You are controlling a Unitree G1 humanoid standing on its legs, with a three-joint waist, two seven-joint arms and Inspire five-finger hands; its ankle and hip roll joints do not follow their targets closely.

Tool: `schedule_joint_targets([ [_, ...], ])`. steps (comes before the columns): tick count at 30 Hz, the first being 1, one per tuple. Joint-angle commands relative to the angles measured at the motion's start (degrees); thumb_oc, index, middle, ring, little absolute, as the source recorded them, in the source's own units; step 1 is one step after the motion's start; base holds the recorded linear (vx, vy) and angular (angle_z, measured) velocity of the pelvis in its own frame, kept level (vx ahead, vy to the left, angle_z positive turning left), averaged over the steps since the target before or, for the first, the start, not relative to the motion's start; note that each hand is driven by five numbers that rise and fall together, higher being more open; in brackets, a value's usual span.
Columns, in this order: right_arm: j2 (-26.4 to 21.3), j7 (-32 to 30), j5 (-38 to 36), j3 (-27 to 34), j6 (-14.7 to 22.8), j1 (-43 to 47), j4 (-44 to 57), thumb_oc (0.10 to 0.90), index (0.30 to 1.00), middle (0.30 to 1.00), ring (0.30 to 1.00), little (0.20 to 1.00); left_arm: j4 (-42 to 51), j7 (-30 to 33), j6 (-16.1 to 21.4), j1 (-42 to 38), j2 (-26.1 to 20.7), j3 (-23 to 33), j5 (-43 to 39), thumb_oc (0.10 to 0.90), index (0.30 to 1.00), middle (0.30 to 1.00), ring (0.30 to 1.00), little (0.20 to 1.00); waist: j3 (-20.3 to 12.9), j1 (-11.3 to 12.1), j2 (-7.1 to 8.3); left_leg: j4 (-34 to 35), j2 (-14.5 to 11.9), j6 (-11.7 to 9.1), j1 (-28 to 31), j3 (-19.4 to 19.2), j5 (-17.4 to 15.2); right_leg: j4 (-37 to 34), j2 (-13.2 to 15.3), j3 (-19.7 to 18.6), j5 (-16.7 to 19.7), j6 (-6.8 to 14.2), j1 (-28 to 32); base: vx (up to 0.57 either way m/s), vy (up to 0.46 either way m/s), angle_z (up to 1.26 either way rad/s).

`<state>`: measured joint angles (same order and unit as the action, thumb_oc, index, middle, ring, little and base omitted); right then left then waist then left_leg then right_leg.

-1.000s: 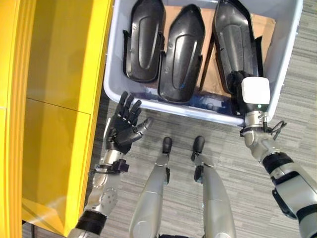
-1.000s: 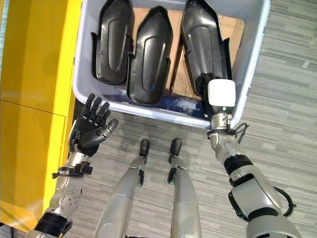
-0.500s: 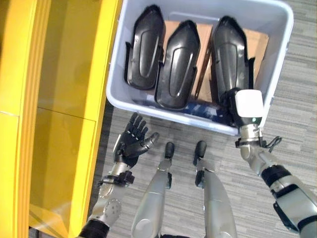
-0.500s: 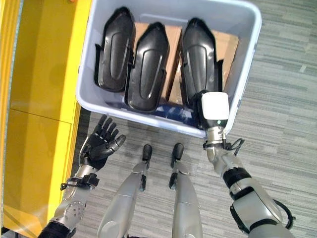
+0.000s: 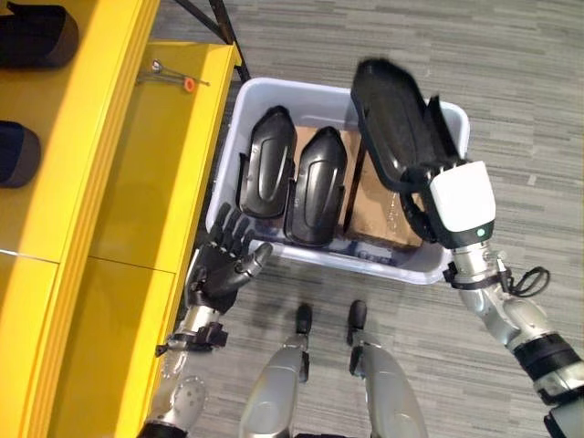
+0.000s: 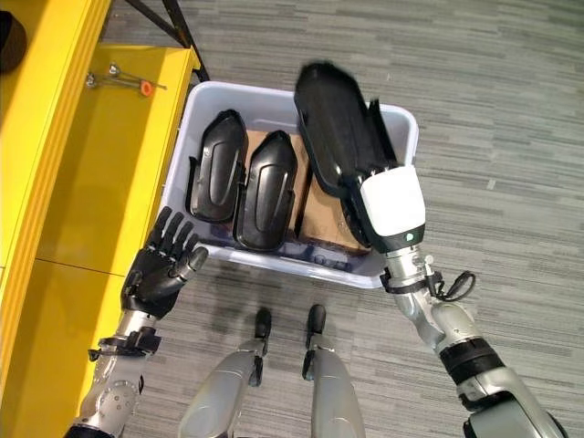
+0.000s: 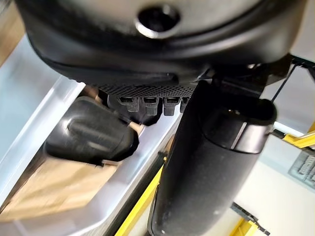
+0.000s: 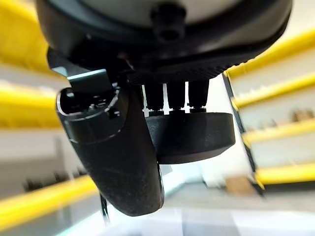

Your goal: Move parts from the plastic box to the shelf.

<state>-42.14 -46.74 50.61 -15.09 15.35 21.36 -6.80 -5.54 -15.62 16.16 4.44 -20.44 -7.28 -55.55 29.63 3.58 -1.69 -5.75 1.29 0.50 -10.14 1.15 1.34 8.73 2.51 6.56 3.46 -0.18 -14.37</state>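
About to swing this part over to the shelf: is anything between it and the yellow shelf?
The right robot hand holds the black part above the plastic box. Nothing visible stands between it and the yellow shelf; the open left robot hand hovers near the shelf edge, lower down.

The right hand [image 5: 429,196] grips one black part [image 5: 394,123], and that part's far tip is smeared with blur. The fingers curled round its near end are mostly hidden behind the white hand cover. Beyond the left hand [image 5: 219,266], the yellow shelf [image 5: 109,182] runs off the edge, cutting off two dark parts [image 5: 18,155] on it.
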Motion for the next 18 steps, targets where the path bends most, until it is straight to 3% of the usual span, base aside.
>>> schedule_joint_targets([
  [1, -0.64, -3.06, -3.14, 2.4, 4.41, -0.16, 4.42, 0.4, 0.3, 0.3, 0.3, 0.3, 4.61, -4.69, 1.9, 3.74, 0.86, 0.87, 0.74, 0.9, 1.0, 1.0, 1.0, 1.0, -12.04, 0.11, 1.63, 0.73, 1.02, 0.02, -1.21, 0.28, 0.59, -1.49, -1.93, -1.42, -3.43, 1.71, 3.41, 0.18, 0.017, -0.04],
  [5, 2.34, -2.99, -5.78, 5.43, 7.25, -4.21, 8.93, 0.4, 0.3, 0.3, 0.3, 0.3, 4.48, -5.65, 1.22, 6.51, 2.25, -0.8, 4.49, 0.9, 1.0, 1.0, 1.0, 1.0, -16.71, -0.39, 1.96, 3.44, 0.78, -0.18, 3.72, 0.2, 0.61, -5.76, -1.5, -2.12, -2.09, 2.19, 8.91, 0.17, 0.021, -0.03],
  [8, 4.12, -0.46, -7.56, 5.81, 7.08, -5.01, 11.48, 0.4, 0.3, 0.3, 0.3, 0.3, 4.32, -5.04, 0.83, 7.08, 2.84, -2.16, 3.0, 0.9, 1.0, 1.0, 1.0, 1.0, -18.97, -0.46, 1.95, 4.57, 0.6, -0.18, 5.87, 0.02, 0.54, -7.39, -1.1, -2.01, -1.44, 2.54, 11.07, 0.13, 0.013, -0.01],
  [12, 6.22, 1.11, -11.15, 4.72, 7.53, -5.1, 12.61, 0.4, 0.3, 0.3, 0.3, 0.3, 3.96, -4.64, -0.57, 7.46, 3.28, -3.15, 1.63, 0.9, 1.0, 1.0, 1.0, 1.0, -20.71, -0.38, 2.0, 4.86, 0.58, -0.06, 7.73, -0.41, -0.17, -8.28, -0.84, -1.77, -1.5, 2.56, 13.15, 0.07, -0.049, 0.01],
  [18, 9.63, 7.63, -15.91, -0.57, 8.83, -4.95, 15.71, 0.4, 0.3, 0.3, 0.3, 0.3, 2.94, -2.24, 1.86, 9.18, 3.79, -4.8, 3.46, 0.9, 1.0, 1.0, 1.0, 1.0, -21.56, 0.27, 1.35, 5.4, 0.58, -0.09, 10.16, -0.21, -0.86, -10.47, -0.53, -1.34, -1.31, 2.25, 15.91, 0.04, -0.055, 0.01],
])
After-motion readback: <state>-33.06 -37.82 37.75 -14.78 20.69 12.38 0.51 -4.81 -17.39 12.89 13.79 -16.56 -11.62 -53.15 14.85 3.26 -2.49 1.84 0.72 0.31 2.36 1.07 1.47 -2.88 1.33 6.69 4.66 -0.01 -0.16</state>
